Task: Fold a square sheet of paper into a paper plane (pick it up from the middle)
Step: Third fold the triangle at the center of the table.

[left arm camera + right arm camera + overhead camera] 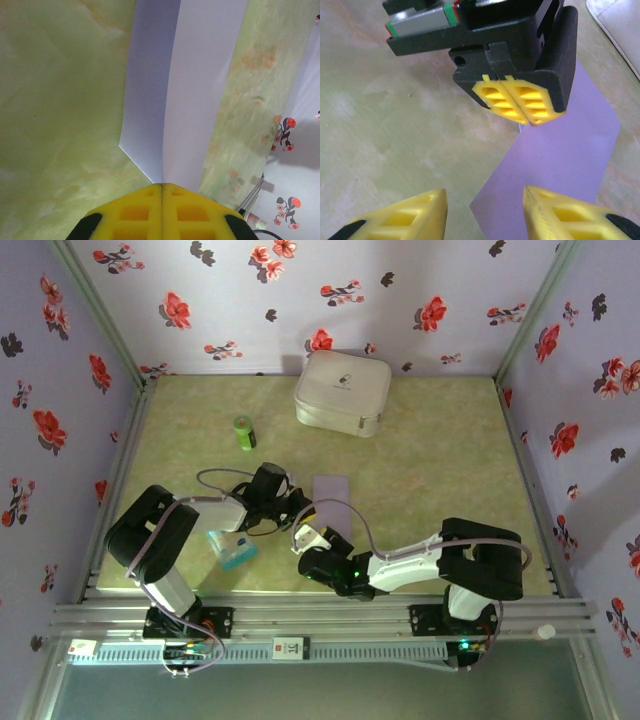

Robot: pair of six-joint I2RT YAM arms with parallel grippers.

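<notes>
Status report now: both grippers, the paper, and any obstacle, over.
Left gripper shut on edge of the square sheet of paper. Right gripper open, over its near corner. Sheet bent along its middle. Blue-and-white packet apart, not in the way.

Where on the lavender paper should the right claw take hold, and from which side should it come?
Likely the near corner of the lavender paper, approached from the robot's side: that corner points between the fingers of the open right claw, while the shut left claw holds the left edge.
</notes>
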